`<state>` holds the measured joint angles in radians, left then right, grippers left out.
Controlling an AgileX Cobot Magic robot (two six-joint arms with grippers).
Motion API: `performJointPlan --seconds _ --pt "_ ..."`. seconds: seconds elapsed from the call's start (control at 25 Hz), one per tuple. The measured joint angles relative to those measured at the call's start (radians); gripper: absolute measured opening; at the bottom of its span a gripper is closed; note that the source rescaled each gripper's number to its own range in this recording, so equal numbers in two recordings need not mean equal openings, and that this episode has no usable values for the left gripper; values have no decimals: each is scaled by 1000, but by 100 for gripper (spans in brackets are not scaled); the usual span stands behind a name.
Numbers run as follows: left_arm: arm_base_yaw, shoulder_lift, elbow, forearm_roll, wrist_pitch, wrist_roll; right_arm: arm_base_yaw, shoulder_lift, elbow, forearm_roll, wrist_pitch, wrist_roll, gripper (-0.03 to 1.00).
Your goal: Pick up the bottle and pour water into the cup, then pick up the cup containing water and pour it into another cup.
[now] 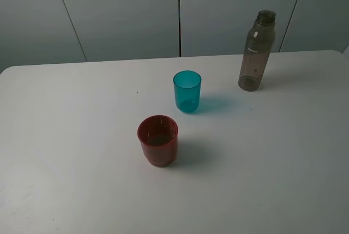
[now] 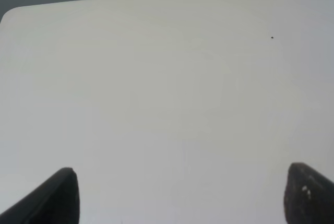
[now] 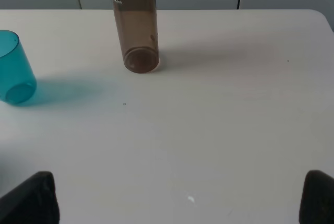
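Observation:
The smoky grey-brown bottle [image 1: 256, 51] stands upright, uncapped, at the back right of the white table [image 1: 65, 136]. The teal cup [image 1: 187, 91] stands upright near the middle. The red cup [image 1: 157, 140] stands in front of it, to the left, with a little liquid showing in its bottom. No arm shows in the exterior high view. In the right wrist view the bottle [image 3: 134, 25] and teal cup [image 3: 14, 67] stand well ahead of my right gripper [image 3: 180, 198], which is open and empty. My left gripper [image 2: 182, 195] is open and empty over bare table.
Grey wall panels [image 1: 125, 10] run behind the table's back edge. The table's rounded back left corner [image 2: 8, 15] shows in the left wrist view. A small dark speck [image 2: 272, 37] lies on the tabletop.

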<state>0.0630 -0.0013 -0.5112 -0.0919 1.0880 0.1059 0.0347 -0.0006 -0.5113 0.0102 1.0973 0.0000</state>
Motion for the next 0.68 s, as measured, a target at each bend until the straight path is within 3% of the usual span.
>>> performJointPlan --seconds 0.68 --pt "0 0 0 0 0 0 0 0 0 0 0 0 100"
